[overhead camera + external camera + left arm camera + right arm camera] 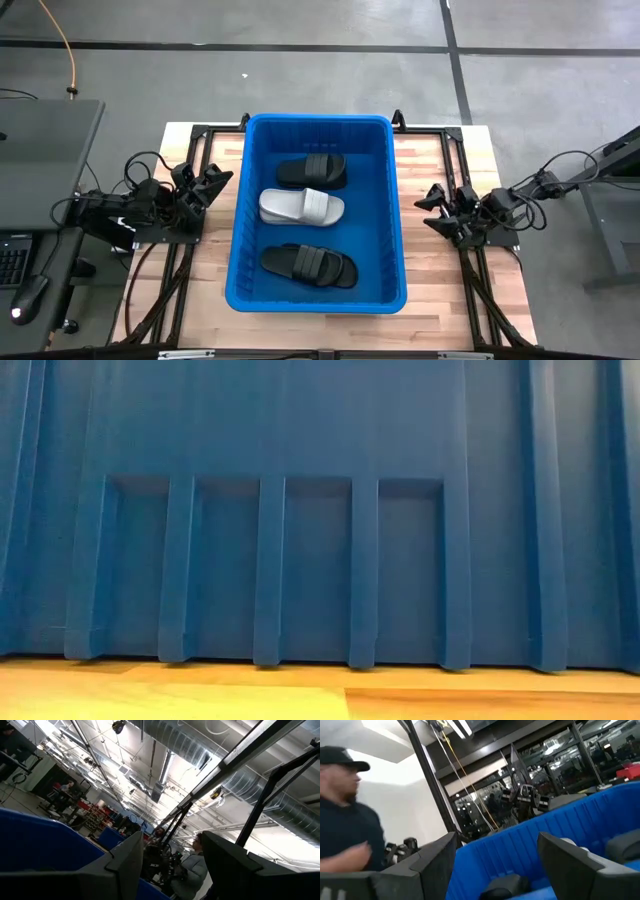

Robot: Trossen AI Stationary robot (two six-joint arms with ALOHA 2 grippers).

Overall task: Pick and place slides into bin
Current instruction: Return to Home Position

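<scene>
The bin (238, 230) sits mid-table and takes most of the wood, its far rim close to the table's (440, 290) far edge. That leaves me a bare strip on each side and a band along the near edge. From above I count three slides on its floor, apart from one another and none touching the rim: a black one (312, 171) farthest, a grey one (302, 206) in the middle and a second black one (309, 265) nearest. The low view gives me none of that, only the bin's ribbed wall (320, 510) filling the frame above a sliver of tabletop (300, 700). The left gripper (215, 180) hangs just beside the bin's left wall at about the level of the far black slide, outside the rim, with its arm folded back over the table's left edge. Its wrist camera is tilted up towards the ceiling, and the fingers (125, 865) stand well apart with nothing between them. The right gripper (428, 208) is off the bin's right wall with clear wood between, pointing at the bin, its arm reaching back past the right edge. Its wrist view shows the jaws wide and empty (495, 865), the blue wall (530, 845) ahead, and a person (345, 820) in dark clothes standing beyond the table, whom the overhead camera does not catch.
</scene>
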